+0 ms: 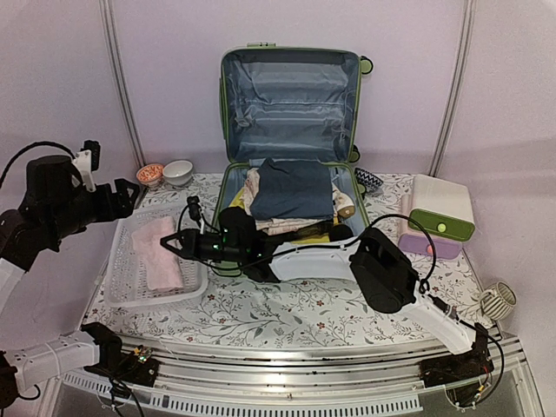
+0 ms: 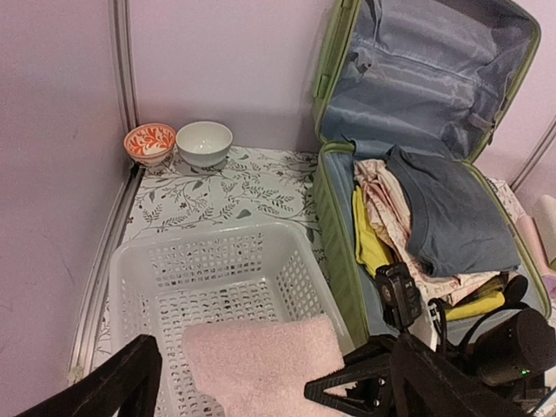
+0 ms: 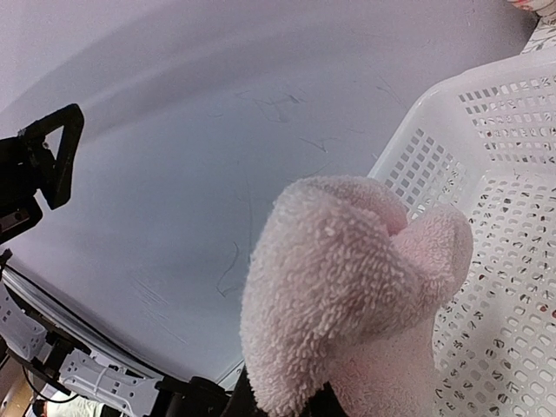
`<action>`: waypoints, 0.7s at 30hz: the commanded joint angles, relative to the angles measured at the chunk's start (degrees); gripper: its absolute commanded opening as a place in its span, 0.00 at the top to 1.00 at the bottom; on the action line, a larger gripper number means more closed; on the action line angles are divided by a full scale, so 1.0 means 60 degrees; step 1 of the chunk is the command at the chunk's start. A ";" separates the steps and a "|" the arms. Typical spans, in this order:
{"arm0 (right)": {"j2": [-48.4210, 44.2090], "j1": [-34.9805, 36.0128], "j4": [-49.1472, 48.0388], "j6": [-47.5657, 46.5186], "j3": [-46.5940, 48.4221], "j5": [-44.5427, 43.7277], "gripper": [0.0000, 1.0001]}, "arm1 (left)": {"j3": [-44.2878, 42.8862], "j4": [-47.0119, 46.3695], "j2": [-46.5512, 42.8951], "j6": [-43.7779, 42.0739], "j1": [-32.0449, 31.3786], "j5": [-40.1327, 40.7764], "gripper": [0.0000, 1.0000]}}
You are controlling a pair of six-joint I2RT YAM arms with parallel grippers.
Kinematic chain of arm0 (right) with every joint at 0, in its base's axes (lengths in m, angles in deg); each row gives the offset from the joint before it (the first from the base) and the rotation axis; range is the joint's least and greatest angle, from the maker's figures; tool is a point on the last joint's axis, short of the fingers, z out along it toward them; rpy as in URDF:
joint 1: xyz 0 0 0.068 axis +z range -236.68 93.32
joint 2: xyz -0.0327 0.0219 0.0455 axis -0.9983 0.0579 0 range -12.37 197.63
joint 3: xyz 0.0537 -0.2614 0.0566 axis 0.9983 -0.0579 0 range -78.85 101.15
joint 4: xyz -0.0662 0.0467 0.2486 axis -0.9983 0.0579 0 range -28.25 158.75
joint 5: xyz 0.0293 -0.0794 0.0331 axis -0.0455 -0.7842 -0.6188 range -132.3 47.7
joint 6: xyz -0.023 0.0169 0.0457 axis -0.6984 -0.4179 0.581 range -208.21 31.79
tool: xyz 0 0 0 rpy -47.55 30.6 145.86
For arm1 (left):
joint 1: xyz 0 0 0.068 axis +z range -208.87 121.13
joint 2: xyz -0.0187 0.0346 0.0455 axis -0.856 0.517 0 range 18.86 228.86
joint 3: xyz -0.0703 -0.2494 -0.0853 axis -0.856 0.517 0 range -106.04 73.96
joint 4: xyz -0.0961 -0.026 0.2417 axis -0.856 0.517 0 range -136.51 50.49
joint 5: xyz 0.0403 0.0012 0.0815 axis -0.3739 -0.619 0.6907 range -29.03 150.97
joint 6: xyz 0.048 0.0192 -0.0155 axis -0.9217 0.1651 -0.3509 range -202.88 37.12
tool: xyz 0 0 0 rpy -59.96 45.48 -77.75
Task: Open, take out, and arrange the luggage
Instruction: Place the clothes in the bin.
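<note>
Flowery desk [image 1: 287, 317], top view: the luggage [image 1: 291, 95] sat open at the back, right of the white basket [image 1: 117, 282]. Left wrist view: the left tool [image 2: 233, 391] was wide open above the basket. Right wrist view: the right tool [image 3: 287, 404] pinched a pink towel [image 3: 347, 278], with the basket off to its right.

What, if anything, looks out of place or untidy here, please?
Nothing is spilled or damaged. The clothes in the luggage lie in an uneven pile, yellow and patterned pieces poking out under the blue garment. The pink towel is bunched where the right gripper pinches it.
</note>
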 commanded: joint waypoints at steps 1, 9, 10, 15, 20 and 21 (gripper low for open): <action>-0.0640 0.0157 -0.0384 -0.0293 0.0357 -0.0064 0.97 | -0.0011 -0.0014 -0.0247 0.0203 0.0108 -0.0171 0.06; -0.0096 0.0552 -0.0843 -0.0641 0.1243 0.0029 0.97 | -0.0716 0.0568 -0.0695 0.0096 0.0097 0.0342 0.07; -0.0124 0.0566 -0.0984 -0.0686 0.1245 0.0068 0.97 | -0.0737 0.0580 -0.0767 0.0084 0.0100 0.0355 0.07; -0.0243 0.0590 -0.1330 -0.0974 0.1247 0.0080 0.97 | -0.0844 0.0673 -0.0982 0.0088 0.0102 0.0386 0.07; 0.0127 0.0582 -0.1085 -0.0532 0.1249 -0.0533 0.70 | -0.0897 0.0714 -0.0962 0.0099 0.0100 0.0343 0.07; 0.0179 0.0579 -0.0798 -0.0447 0.1242 -0.0696 0.58 | -0.0881 0.0703 -0.0961 0.0102 0.0098 0.0330 0.07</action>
